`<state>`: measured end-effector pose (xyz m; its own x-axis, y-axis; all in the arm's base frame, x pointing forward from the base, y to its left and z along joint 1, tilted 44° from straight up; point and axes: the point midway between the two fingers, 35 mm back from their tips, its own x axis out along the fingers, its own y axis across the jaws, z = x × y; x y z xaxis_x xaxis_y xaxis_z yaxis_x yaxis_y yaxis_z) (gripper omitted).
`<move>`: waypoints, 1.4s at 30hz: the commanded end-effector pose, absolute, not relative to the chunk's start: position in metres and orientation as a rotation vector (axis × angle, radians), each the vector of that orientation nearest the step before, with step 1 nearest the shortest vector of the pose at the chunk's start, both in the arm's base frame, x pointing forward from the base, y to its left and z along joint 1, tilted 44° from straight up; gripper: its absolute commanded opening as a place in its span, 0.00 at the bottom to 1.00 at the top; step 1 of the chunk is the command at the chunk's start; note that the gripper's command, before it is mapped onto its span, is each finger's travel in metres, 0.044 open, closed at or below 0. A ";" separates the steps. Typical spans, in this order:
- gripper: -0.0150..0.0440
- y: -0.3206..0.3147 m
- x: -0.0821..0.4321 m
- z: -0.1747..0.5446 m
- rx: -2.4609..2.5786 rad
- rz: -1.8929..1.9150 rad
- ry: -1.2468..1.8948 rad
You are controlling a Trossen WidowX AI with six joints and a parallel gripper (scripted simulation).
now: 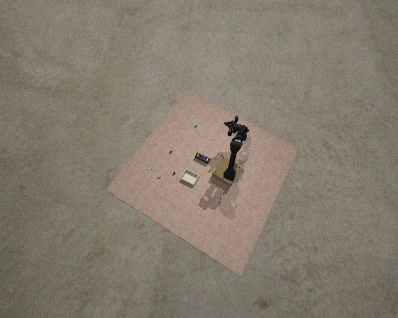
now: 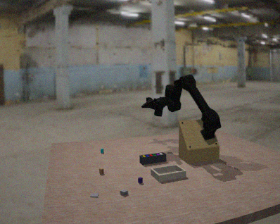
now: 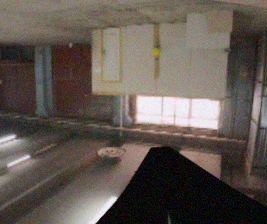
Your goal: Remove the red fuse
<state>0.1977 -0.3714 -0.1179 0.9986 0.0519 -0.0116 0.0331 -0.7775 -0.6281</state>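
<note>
The fuse block (image 1: 203,161) (image 2: 153,160) is a dark bar with a row of several coloured fuses in its top. The red fuse (image 2: 151,155) sits in the row, near its middle. The tray (image 1: 189,178) (image 2: 174,177) is pale, shallow and open-topped, and stands beside the block, apart from it. It looks empty. My gripper (image 1: 226,123) (image 2: 143,106) (image 3: 159,156) is shut and empty, high in the air, well above the block and tray. The wrist view shows the dark fingers together and the room behind, with no block, fuse or tray.
The arm stands on a tan angled base (image 1: 224,172) (image 2: 195,142) beside the block and tray. Small loose pieces lie on the pink mat: a teal one (image 1: 195,126) (image 2: 102,151), a brown one (image 2: 101,171), a purple one (image 2: 140,180) near the tray, and grey ones (image 2: 124,193) (image 2: 94,195).
</note>
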 end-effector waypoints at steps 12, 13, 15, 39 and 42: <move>0.38 -0.340 0.311 -0.102 -1.802 0.310 -0.007; 0.38 -0.335 0.316 -0.101 -1.769 0.330 0.000; 0.38 -0.326 0.324 -0.100 -1.708 0.370 0.013; 0.38 -0.172 0.359 -0.074 -1.063 0.917 0.275; 0.38 -0.150 0.354 -0.068 -0.991 0.993 0.322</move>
